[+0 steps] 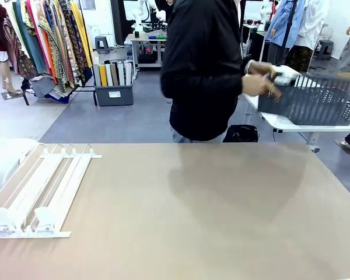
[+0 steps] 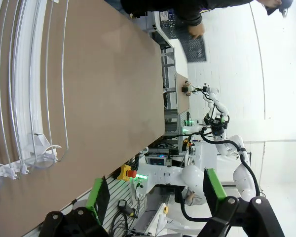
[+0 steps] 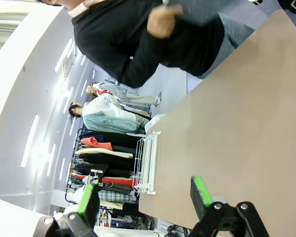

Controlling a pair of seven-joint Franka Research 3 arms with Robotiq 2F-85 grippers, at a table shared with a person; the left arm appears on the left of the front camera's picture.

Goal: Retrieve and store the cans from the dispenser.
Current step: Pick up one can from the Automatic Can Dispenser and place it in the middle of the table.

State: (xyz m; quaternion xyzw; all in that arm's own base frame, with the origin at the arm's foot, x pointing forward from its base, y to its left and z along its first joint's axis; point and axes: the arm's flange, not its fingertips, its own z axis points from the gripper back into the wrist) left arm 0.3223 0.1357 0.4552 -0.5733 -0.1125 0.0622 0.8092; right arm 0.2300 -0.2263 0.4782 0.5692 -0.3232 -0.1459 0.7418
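Note:
The white dispenser (image 1: 46, 186) lies flat at the table's left end, its rail lanes bare and its clear stoppers toward the near edge. It also runs along the left side of the left wrist view as the dispenser (image 2: 19, 98) and sits far off as the dispenser (image 3: 147, 163) in the right wrist view. The cans are out of view. My left gripper (image 2: 155, 192) is open with nothing between its green pads, back from the table's end. My right gripper (image 3: 143, 195) is open too, held off the table's near side.
A person in black (image 1: 204, 70) stands at the far side, turned right, both hands on a dark grey mesh basket (image 1: 312, 102) held up above a white side table. The brown table top (image 1: 210, 221) stretches wide to the right of the dispenser.

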